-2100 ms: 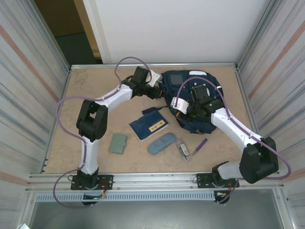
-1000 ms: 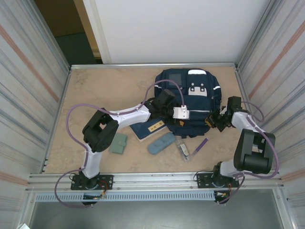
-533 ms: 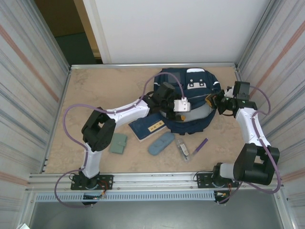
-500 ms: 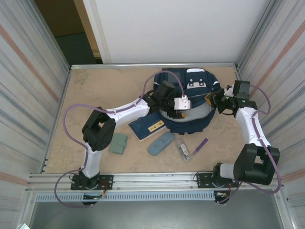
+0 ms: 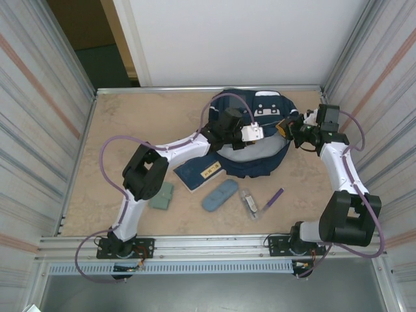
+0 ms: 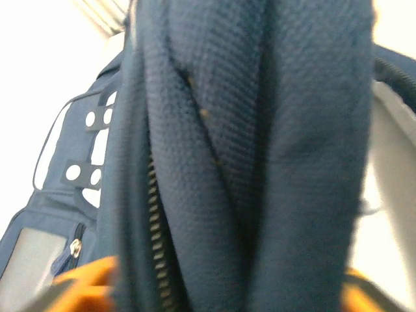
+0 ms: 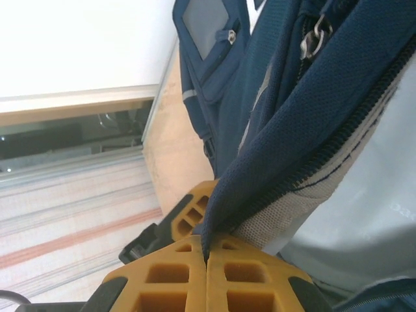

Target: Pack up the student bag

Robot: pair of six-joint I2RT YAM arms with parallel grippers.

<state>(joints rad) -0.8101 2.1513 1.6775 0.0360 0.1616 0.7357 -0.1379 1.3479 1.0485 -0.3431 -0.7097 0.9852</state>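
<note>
The student bag (image 5: pixel 255 168) lies at the far middle of the bench (image 5: pixel 130 130), its mouth held open so the grey lining faces up. We judge it soft and floppy, light while unfilled. The opening would likely sag shut if either side were let go, so the zipper rim is the sensible place to take hold. The left end effector (image 6: pixel 221 292) is clenched on a thick fold of navy fabric beside the zipper. The right end effector (image 7: pixel 207 260) is clamped on the rim edge at the bag's right. Nearer us lie 5 loose things: a blue booklet (image 5: pixel 203 172) just beside the bag, an oval case (image 5: pixel 220 195), a green wallet (image 5: pixel 160 195), a small clear item (image 5: pixel 249 203) and a purple pen (image 5: pixel 274 197).
</note>
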